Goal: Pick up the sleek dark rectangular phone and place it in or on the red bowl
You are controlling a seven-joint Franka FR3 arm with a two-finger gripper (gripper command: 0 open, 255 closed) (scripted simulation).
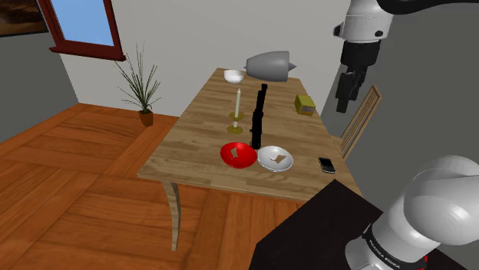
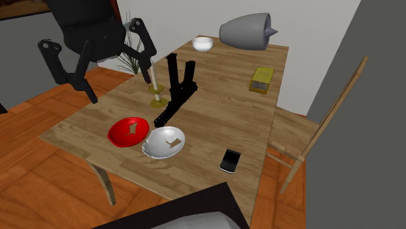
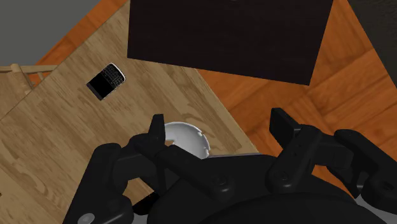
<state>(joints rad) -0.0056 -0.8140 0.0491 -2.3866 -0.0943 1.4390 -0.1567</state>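
Note:
The dark rectangular phone (image 1: 327,164) (image 2: 230,160) (image 3: 105,81) lies flat on the wooden table (image 1: 207,146), near the corner closest to the stand. The red bowl (image 1: 239,156) (image 2: 129,132) sits near the table's front edge with a small brown piece in it, beside a white bowl (image 1: 275,159) (image 2: 163,142) (image 3: 186,140). My gripper (image 1: 347,93) (image 2: 118,88) (image 3: 217,124) hangs high above the table on the phone's side. It is open and holds nothing. In the wrist view the phone lies well beyond the fingers (image 3: 156,130).
A candle in a holder (image 1: 237,113), a tall black object (image 1: 259,116), a yellow box (image 1: 304,105), a small white bowl (image 1: 233,76) and a grey engine-shaped thing (image 1: 270,67) stand on the table. A wooden chair (image 1: 361,119) is beside the table. The black stand (image 3: 229,38) is close to the phone.

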